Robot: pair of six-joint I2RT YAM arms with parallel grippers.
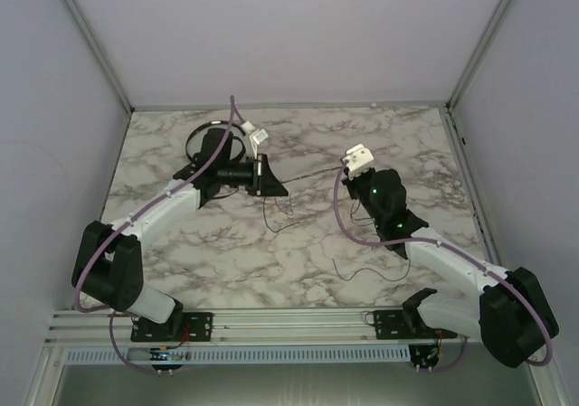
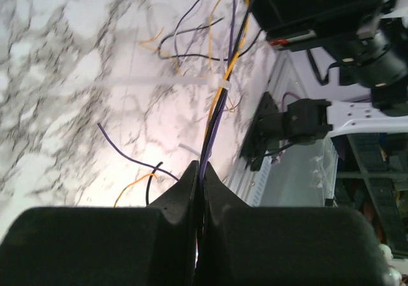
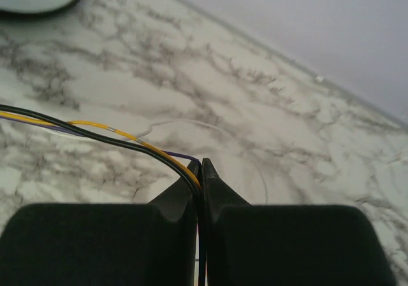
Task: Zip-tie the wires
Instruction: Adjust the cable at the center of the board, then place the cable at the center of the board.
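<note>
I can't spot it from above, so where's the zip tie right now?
In the left wrist view, the zip tie sits on the wires beyond the left gripper, its head at the bundle and its tail pointing picture-left across the table.

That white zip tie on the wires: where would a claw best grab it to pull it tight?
Probably the free tail of the zip tie, coming from the side away from the wires. It sticks out straight, clear of the strands, so nothing else gets pinched.
</note>
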